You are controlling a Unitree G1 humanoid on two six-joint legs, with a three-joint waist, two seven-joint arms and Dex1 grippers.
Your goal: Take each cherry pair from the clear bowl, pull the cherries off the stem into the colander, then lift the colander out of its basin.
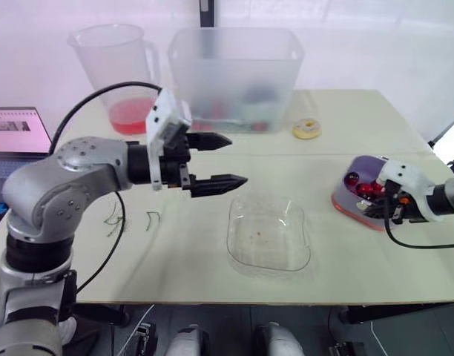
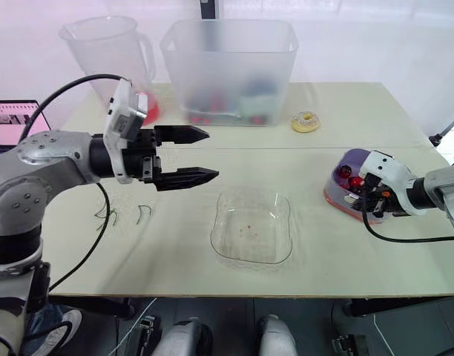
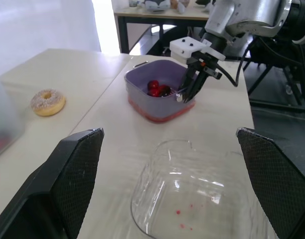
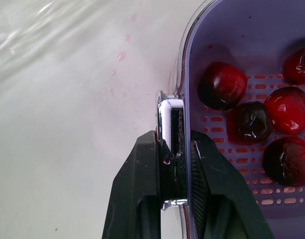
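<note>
The left gripper [image 1: 238, 159] hung spread wide above the pale cream tabletop [image 1: 346, 126]. The clear plastic bowl [image 1: 242, 256], flecked with red, sat just ahead of and below its fingertips, and thin loose stems [image 1: 151, 217] lay beneath its forearm. The right gripper [image 4: 173, 139] was pinched narrow on the rim tab of the purple perforated colander [image 4: 232, 25]. Dark red cherries [image 4: 222, 84] lay just beyond its inner finger, with the red basin [image 3: 160, 115] underneath. A sprinkled doughnut [image 1: 306, 129] lay well apart from both, near a frosted storage bin [image 1: 234, 74].
</note>
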